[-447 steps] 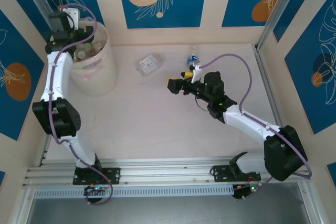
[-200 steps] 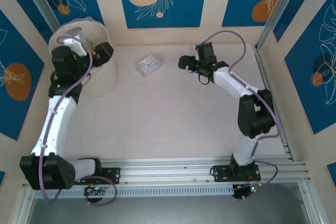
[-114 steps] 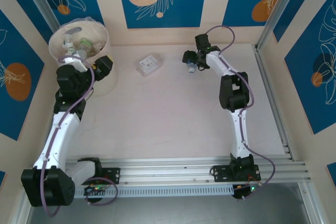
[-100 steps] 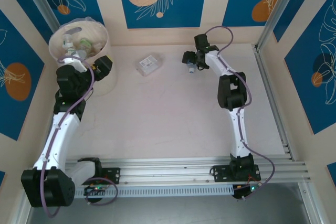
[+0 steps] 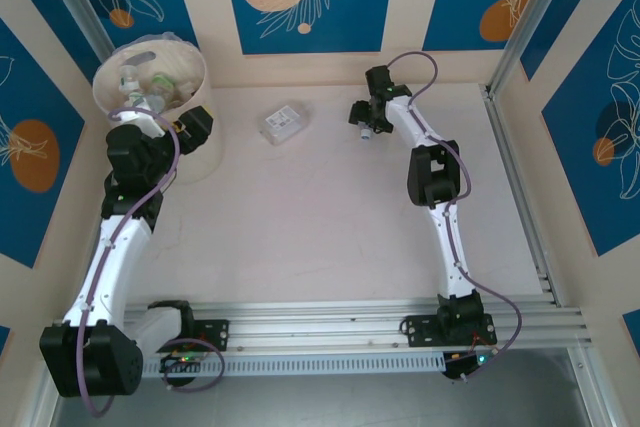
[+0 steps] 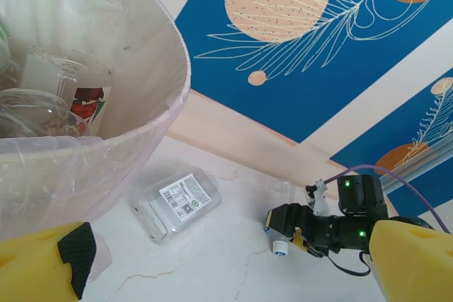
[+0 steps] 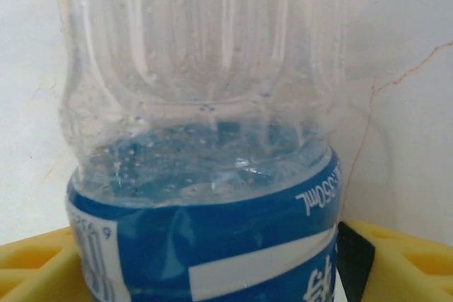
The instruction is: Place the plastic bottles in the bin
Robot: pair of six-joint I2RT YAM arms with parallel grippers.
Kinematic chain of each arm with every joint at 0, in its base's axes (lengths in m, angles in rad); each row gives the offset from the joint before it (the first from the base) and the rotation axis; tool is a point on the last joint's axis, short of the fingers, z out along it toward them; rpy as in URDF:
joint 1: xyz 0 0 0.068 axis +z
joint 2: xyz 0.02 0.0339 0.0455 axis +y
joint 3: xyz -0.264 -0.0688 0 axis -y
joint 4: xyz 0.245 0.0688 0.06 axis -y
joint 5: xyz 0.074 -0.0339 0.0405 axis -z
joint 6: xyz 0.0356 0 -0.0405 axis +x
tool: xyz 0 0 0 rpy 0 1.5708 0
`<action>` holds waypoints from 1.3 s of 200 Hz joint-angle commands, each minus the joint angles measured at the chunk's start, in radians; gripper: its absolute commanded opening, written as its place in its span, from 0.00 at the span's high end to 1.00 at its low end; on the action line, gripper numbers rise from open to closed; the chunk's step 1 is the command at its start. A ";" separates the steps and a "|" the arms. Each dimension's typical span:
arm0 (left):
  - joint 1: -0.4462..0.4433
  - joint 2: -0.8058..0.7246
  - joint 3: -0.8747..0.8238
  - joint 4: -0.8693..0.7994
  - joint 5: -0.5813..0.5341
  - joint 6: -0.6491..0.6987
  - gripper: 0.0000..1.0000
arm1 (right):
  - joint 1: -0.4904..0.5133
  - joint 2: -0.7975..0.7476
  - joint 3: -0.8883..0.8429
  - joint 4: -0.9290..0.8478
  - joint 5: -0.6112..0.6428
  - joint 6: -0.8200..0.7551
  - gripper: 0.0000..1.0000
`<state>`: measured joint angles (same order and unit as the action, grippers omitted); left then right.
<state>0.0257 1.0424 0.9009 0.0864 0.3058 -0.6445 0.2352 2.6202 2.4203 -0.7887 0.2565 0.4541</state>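
Top view: bin (image 5: 150, 40) at the table's (image 5: 300, 237) far-left corner, bottles (image 5: 150, 82) inside; clear plastic box (image 5: 283, 122) near the far edge; right gripper (image 5: 362, 117) further right along that edge.
Left wrist: left gripper (image 6: 226, 263) spread wide, holding nothing, just beside the bin.
Right wrist: right gripper closing around the blue-labelled bottle (image 7: 205, 175).

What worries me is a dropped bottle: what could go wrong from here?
The right gripper flanks the clear blue-labelled plastic bottle at its smooth label; it might slip or crush. The open left gripper hovers beside the cream-white round plastic bin, so the arms could collide at the drop.
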 commanded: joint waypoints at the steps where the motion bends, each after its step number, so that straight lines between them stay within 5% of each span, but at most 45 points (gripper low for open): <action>1: -0.001 -0.013 -0.005 -0.007 -0.002 0.030 0.00 | -0.002 0.017 0.025 -0.040 0.006 0.009 0.27; 78: -0.002 -0.010 0.000 -0.024 0.011 0.050 0.00 | -0.002 -0.187 -0.248 0.180 -0.082 -0.037 0.53; 155: -0.015 0.046 0.001 0.105 0.233 0.047 0.00 | 0.003 -0.652 -0.898 0.609 -0.228 -0.023 1.00; 260: -0.265 0.177 0.088 0.141 0.281 0.086 0.00 | 0.066 -1.127 -1.437 0.917 -0.618 -0.050 1.00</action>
<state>-0.1909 1.1759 0.9478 0.1658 0.5579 -0.5503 0.2703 1.5517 1.0367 0.0067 -0.2218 0.3988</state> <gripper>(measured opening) 0.998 0.621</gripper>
